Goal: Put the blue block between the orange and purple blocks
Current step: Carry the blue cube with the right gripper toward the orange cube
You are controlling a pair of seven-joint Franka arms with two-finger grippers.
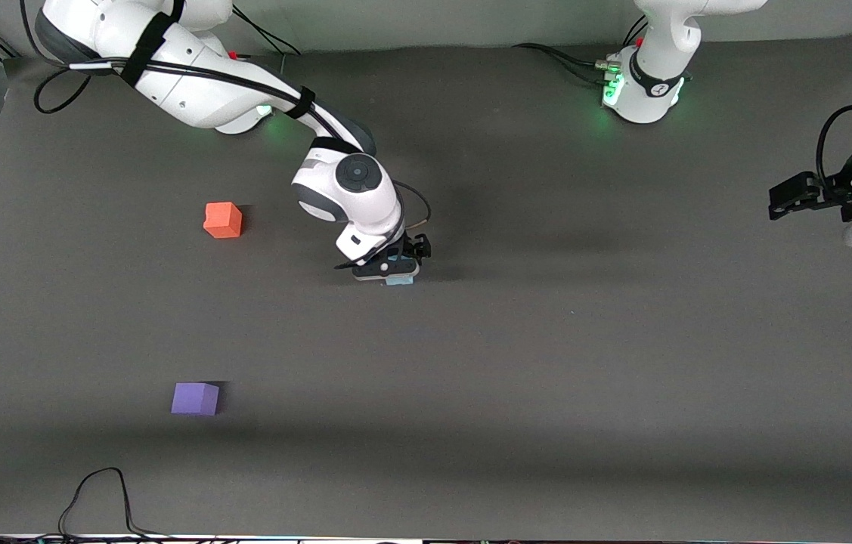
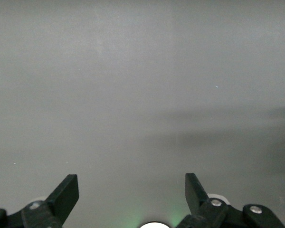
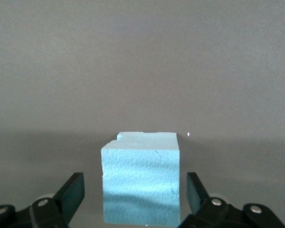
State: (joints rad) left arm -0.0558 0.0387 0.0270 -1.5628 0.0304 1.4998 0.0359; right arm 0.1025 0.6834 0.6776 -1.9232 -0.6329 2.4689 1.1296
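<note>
We had the right gripper (image 3: 135, 194) down at mid-table, fingers apart w/ gaps either side of the small sky-blue matte foam cube (image 3: 140, 183), not clamped yet. Cube sat on the dark mat, well apart from the orange-red matte cube (image 1: 223, 220) & violet-purple matte cube (image 1: 196, 398). Looked light, soft, dentable, so we'd pinch its flat side faces gently. Left gripper (image 2: 132, 192) waited, fingers apart
</note>
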